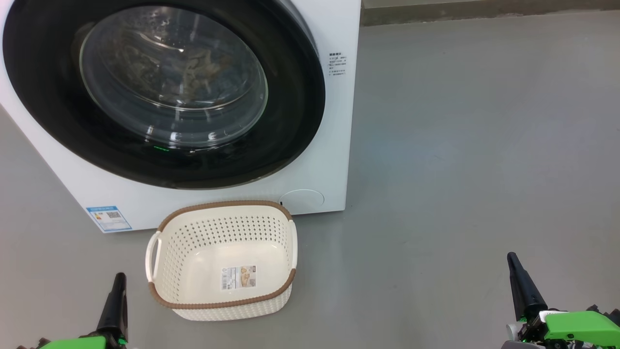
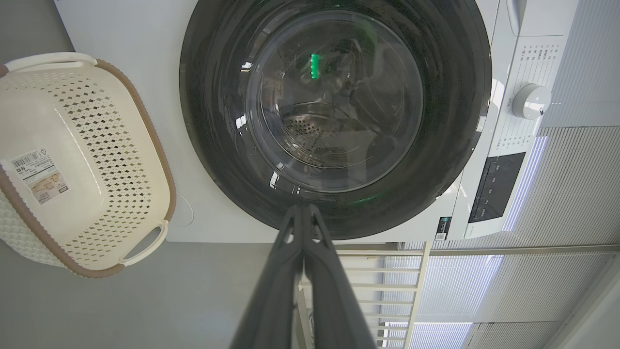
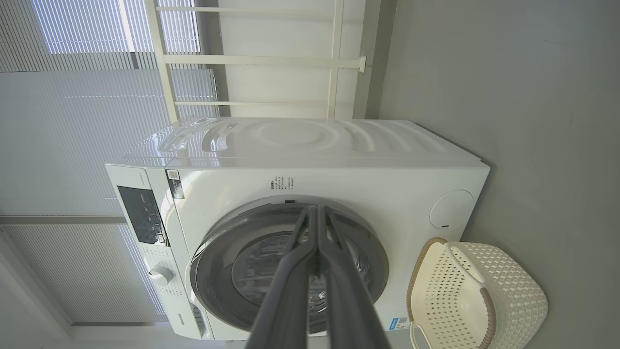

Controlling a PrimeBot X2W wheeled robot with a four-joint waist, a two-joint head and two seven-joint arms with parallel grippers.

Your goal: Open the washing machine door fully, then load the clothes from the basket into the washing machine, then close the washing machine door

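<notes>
Two long dark fingers of the left end effector (image 2: 302,209) are closest. They are pressed together with nothing in them. The right end effector (image 3: 317,208) is the same: squeezed shut, holding nothing. In the head view both sit low, one on each side of the basket (image 1: 203,271) and well apart from it.

The basket stands on the grey floor (image 1: 460,145), just in front of the washing machine (image 1: 339,121). It has no clothes in it, and I can see its bare bottom and the label (image 1: 238,277). The washing machine door (image 1: 290,97) lies flat against the machine, so it looks closed. Behind the glass is something pale and blotchy. It may be the clothes, but I cannot tell.

I think the job is at its end, or nearly. To finish well, check that the door is shut all the way round, with no cloth caught in the edge. If it is loose, push on the black ring, not the glass.

Counting: one washing machine, one door, one basket with two white handles (image 2: 145,245), one label, two end effectors, and zero clothes in the basket.
</notes>
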